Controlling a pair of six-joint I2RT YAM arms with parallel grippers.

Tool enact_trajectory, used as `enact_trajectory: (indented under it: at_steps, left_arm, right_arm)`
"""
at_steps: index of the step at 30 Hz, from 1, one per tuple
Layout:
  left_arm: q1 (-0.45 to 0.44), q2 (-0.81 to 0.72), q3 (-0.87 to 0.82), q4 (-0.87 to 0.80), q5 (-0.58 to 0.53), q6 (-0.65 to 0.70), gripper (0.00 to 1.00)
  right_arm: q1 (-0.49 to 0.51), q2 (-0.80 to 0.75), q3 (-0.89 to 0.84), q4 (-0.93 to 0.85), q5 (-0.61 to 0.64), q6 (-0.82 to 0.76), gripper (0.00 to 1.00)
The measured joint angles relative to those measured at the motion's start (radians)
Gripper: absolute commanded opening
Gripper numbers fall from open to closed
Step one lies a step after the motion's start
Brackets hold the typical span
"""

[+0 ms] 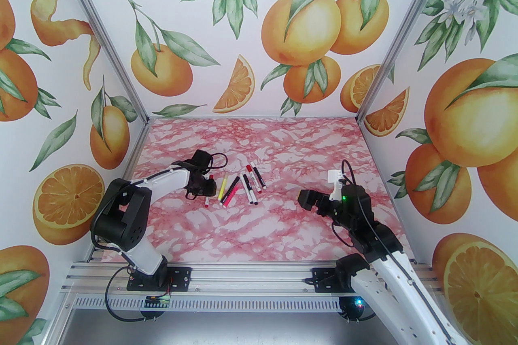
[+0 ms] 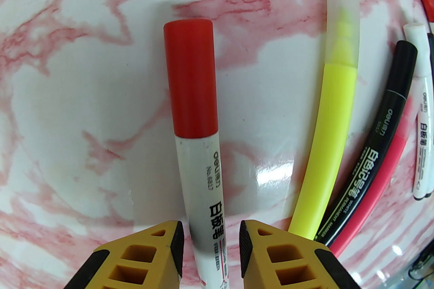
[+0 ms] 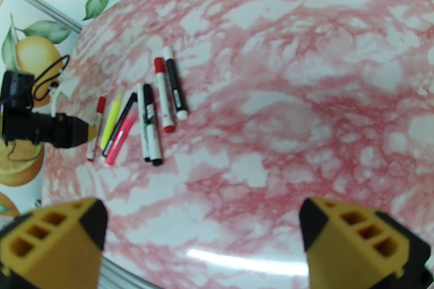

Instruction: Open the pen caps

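**Item: pen caps (image 3: 159,65), progress of opening.**

- Location: we find the markers (image 1: 243,187) lying loosely side by side on the pink marbled surface (image 2: 67,111), left of its middle.
- Done: nothing, as far as we can see. Every cap we can make out sits on its barrel, and we see no loose cap lying apart.
- In hand: the leftmost marker, a white barrel (image 2: 206,196) with a red cap (image 2: 191,77) fully seated. The left tool (image 2: 212,240) straddles this barrel low down with its jaws narrow and a sliver of gap on each side. We would not call it a grip yet.
- Neighbours: just beside it are a yellow highlighter (image 2: 330,131) under a frosted cap (image 2: 342,26) and a black marker (image 2: 383,131), both capped.
- Right tool (image 3: 203,233): wide, holding nothing, hanging over bare surface well apart from the markers.
- Left to do: we judge all of it. This barrel must be clamped, the red cap pulled by the other tool, then the rest.
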Motion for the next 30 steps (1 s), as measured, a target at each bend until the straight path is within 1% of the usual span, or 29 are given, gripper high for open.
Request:
enact_trajectory:
  at_steps: [7,20,26,30]
  left_arm:
    - [-0.017,0.021,0.005,-0.002,-0.05,0.002,0.28]
    - [-0.056,0.048,0.032,-0.018,-0.137,0.004,0.18]
    - [-0.058,0.039,0.034,-0.023,-0.138,-0.005,0.17]
    - [-0.058,-0.032,0.035,-0.029,-0.095,-0.003,0.18]
  right_arm:
    - [0.0,0.0,0.0,0.0,0.0,0.0,1.0]
    - [0.0,0.0,0.0,0.0,0.0,0.0,1.0]
    - [0.0,-0.001,0.0,0.0,-0.018,0.001,1.0]
    - [0.0,-0.003,0.0,0.0,-0.054,0.012,0.99]
